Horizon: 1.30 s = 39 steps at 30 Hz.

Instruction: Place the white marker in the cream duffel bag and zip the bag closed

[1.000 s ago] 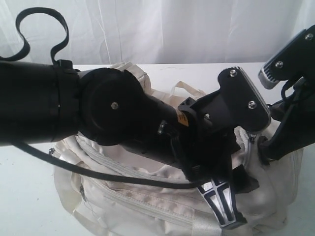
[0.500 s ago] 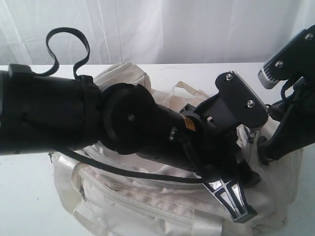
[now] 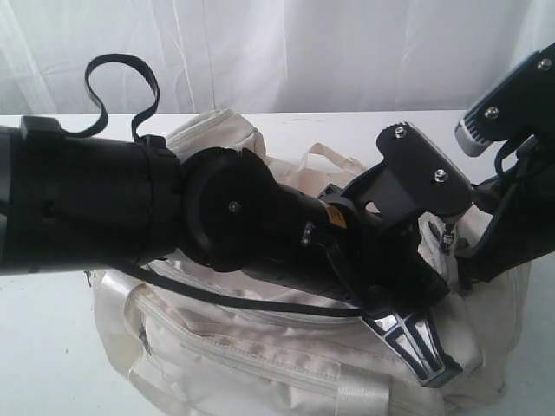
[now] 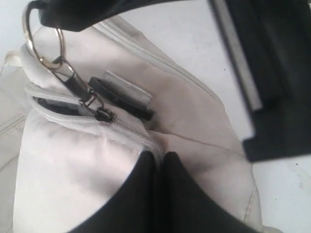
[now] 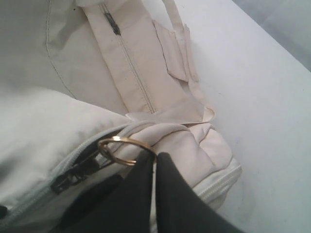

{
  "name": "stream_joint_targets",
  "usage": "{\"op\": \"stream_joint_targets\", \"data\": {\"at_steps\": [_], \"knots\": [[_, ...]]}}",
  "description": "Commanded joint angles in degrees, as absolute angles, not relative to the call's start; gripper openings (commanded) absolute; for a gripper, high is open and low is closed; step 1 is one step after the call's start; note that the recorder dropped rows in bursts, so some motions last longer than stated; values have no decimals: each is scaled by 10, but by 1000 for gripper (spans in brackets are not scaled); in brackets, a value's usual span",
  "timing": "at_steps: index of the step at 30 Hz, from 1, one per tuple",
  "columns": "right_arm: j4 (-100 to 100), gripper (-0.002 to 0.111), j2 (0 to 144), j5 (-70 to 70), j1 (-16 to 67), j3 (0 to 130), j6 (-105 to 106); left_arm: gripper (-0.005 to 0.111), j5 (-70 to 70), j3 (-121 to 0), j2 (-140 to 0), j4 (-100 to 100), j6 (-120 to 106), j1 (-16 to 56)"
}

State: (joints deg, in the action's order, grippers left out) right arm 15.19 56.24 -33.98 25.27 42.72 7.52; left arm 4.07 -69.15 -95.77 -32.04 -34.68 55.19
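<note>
Cream duffel bag [image 3: 260, 364] is lying on the table [image 3: 52, 347], white marker not showing. Left tool [image 4: 158, 160] is clamping shut on the bag's zip seam; right tool [image 5: 154, 158], closed, is pinching the pull ring [image 5: 119, 139]. The pull is probably best running straight along the track, the left anchoring.

The cream duffel bag [image 3: 260, 364] lies on the white worktop [image 3: 52, 347] in front of a white curtain [image 3: 303, 52]. The thick black left arm [image 3: 130, 208] reaches in from the left across the bag's top. The left gripper [image 3: 421, 347] points more level than down at the bag's right part, and its body [image 3: 409, 334] shows silver-and-black ribbing. A black cable [image 3: 117, 78] loops above the arm. The dark right arm [image 3: 507, 230] enters at the right edge, beside the bag's end.
</note>
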Motion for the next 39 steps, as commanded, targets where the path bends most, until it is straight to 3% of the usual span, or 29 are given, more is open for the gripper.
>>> {"op": "stream_joint_targets", "data": {"at_steps": [1,25,39], "knots": [[153,0,561,-331,251,428,70,0,62,-687,-956,-336,-342,554],[229,0,561,-316,251,428,8,0,158,-681,-912,-315,-342,551],[238,0,561,-316,251,428,-3,0,133,-614,-873,-312,-342,538]]}}
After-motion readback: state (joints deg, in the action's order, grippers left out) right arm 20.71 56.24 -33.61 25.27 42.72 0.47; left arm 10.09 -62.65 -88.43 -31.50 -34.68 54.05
